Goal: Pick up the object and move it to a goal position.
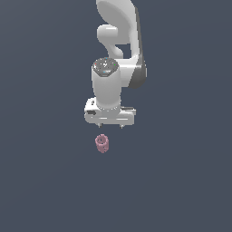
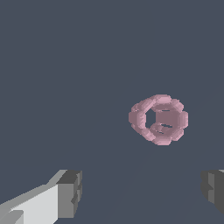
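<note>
The object (image 1: 102,143) is a small pink, knobbly piece with a ring-like hollow end. It lies on the dark grey floor, just below my gripper in the exterior view. My white gripper (image 1: 110,126) points down, open and empty, apart from the object. In the wrist view the object (image 2: 159,119) shows its hollow end. It lies beyond the two grey fingertips (image 2: 70,193), not between them. The gripper (image 2: 142,190) has a wide gap between its jaws.
The white arm (image 1: 118,54) rises behind the gripper toward the top of the exterior view. A plain dark grey floor (image 1: 45,181) surrounds the object on all sides.
</note>
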`<control>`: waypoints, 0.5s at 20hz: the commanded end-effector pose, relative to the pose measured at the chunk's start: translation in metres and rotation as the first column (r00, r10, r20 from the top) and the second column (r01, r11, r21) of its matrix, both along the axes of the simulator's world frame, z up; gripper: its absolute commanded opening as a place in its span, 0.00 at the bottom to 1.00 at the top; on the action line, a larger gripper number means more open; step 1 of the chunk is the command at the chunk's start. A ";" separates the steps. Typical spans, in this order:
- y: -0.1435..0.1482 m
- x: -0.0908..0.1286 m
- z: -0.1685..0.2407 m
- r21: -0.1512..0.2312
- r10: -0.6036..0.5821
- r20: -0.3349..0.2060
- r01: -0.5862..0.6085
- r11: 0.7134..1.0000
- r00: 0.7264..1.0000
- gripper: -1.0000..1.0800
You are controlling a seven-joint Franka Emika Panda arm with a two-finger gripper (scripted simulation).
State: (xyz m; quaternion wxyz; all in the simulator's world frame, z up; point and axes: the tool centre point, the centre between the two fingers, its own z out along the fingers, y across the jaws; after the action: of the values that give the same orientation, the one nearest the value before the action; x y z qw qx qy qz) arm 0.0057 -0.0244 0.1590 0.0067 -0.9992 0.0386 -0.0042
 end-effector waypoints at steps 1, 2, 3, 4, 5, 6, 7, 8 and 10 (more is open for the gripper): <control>0.000 0.000 0.000 0.000 0.000 0.000 0.000 1.000 1.000 0.96; 0.000 0.000 0.000 0.000 0.000 0.000 0.000 1.000 1.000 0.96; 0.000 0.000 0.001 0.000 0.001 0.000 -0.001 1.000 1.000 0.96; -0.001 0.000 0.001 0.001 0.002 -0.001 -0.002 1.000 1.000 0.96; -0.001 -0.001 0.002 0.001 0.004 -0.001 -0.004 1.000 1.000 0.96; -0.002 -0.001 0.003 0.002 0.006 -0.002 -0.006 1.000 1.000 0.96; -0.003 -0.001 0.004 0.003 0.009 -0.002 -0.009 1.000 1.000 0.96; -0.003 -0.002 0.005 0.004 0.011 -0.003 -0.011 1.000 1.000 0.96; -0.004 -0.002 0.007 0.005 0.012 -0.003 -0.012 1.000 1.000 0.96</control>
State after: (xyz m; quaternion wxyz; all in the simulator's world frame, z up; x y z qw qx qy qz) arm 0.0040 -0.0279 0.1645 0.0088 -0.9994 0.0335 -0.0028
